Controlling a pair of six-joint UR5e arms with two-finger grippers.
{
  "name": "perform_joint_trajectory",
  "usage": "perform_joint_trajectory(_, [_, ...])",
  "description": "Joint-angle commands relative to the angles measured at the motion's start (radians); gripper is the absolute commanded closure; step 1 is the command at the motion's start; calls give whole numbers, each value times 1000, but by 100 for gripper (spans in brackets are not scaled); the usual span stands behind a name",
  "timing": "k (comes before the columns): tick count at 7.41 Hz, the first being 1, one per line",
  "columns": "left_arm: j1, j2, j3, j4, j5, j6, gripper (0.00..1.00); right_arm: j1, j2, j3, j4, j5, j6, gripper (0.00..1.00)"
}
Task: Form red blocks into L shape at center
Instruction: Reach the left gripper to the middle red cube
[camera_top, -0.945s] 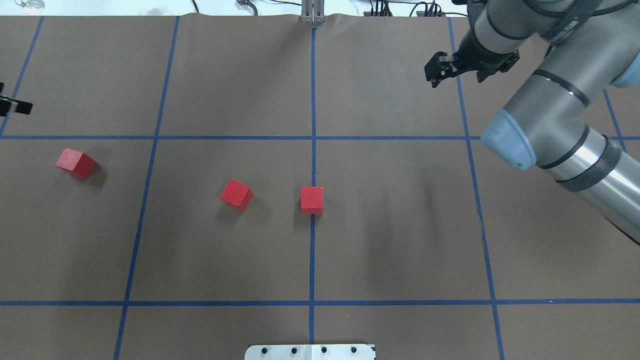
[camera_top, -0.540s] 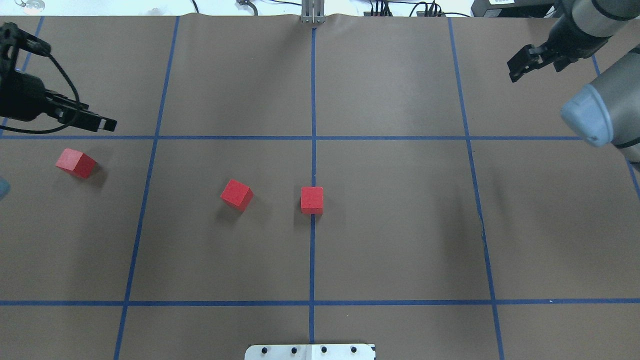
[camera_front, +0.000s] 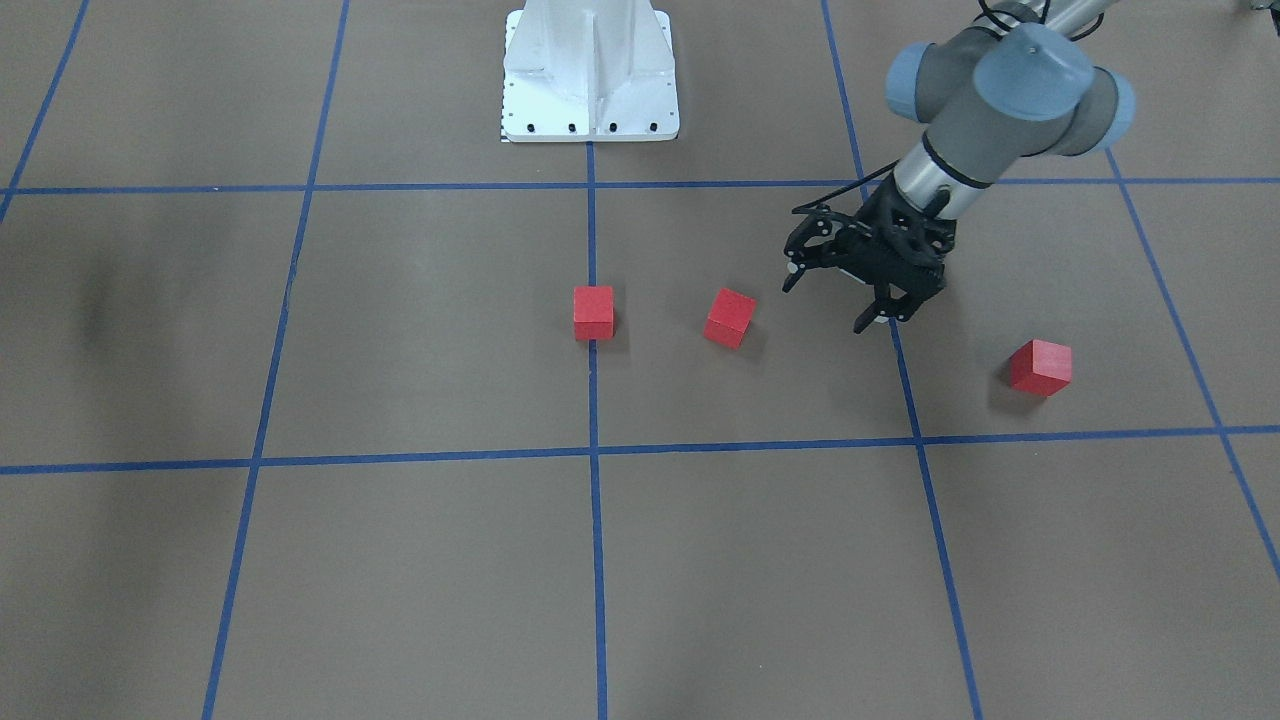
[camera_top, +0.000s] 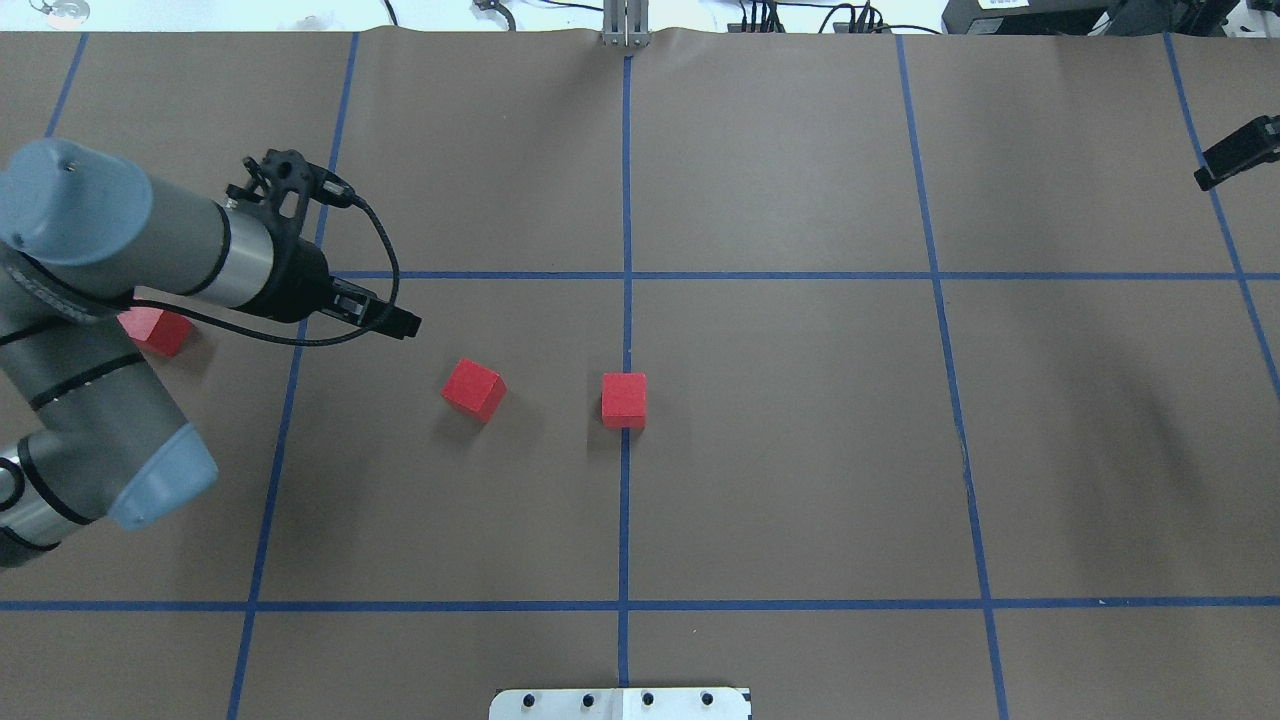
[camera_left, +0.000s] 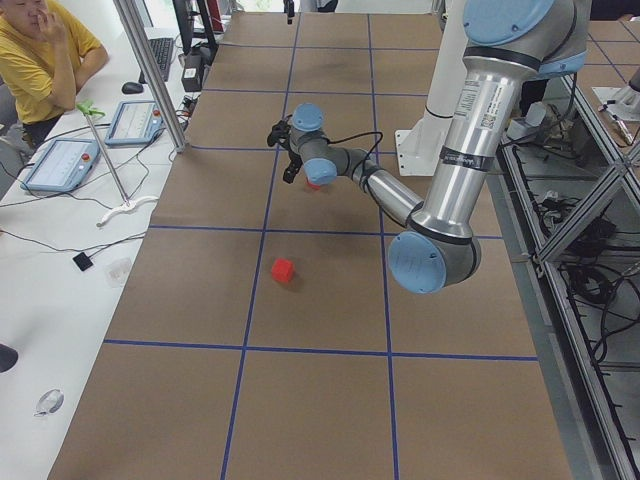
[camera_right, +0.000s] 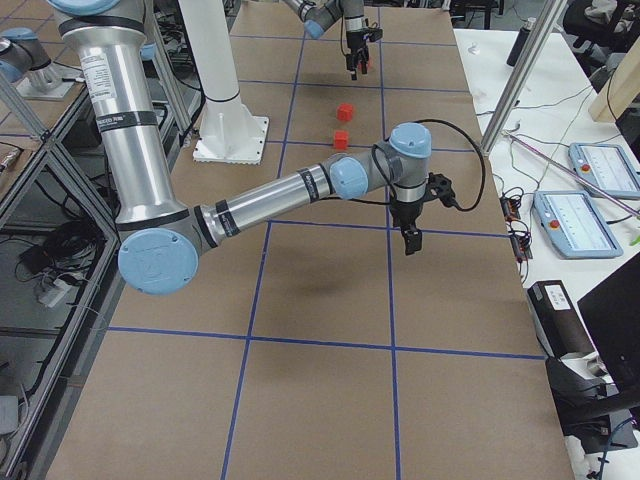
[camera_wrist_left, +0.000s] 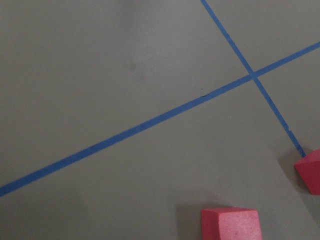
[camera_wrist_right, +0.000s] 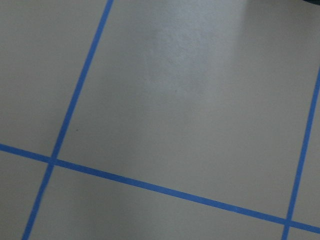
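Left claw (camera_front: 828, 305) spread open, empty, hovers near second block (camera_top: 474, 389) (turned askew). Risk: claw clips corner, skids it into centre-line block (camera_top: 624, 400). Third block (camera_top: 155, 330) near worktop (camera_top: 800, 480) left edge. Right claw (camera_top: 1235, 155) at right edge: spread open.

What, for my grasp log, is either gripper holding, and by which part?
Nothing. The left gripper is open and empty, and all three red blocks lie free on the table; the right gripper carries none.

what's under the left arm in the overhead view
A red block, partly covered by the left arm; only its lower part shows. The front view shows it whole.
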Motion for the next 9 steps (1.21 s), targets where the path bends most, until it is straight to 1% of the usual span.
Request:
perform_joint_trajectory(1, [89, -95, 5, 146, 135, -29, 0, 30, -58, -3, 40, 20, -32, 0])
perform_joint_trajectory(2, [127, -137, 8, 219, 187, -29, 0, 30, -60, -3, 42, 20, -31, 0])
perform_joint_trajectory(6, [164, -138, 64, 213, 194, -23, 0, 30, -60, -3, 42, 20, -28, 0])
perform_joint_trajectory(9, [184, -140, 71, 215, 194, -29, 0, 29, -60, -9, 44, 18, -28, 0])
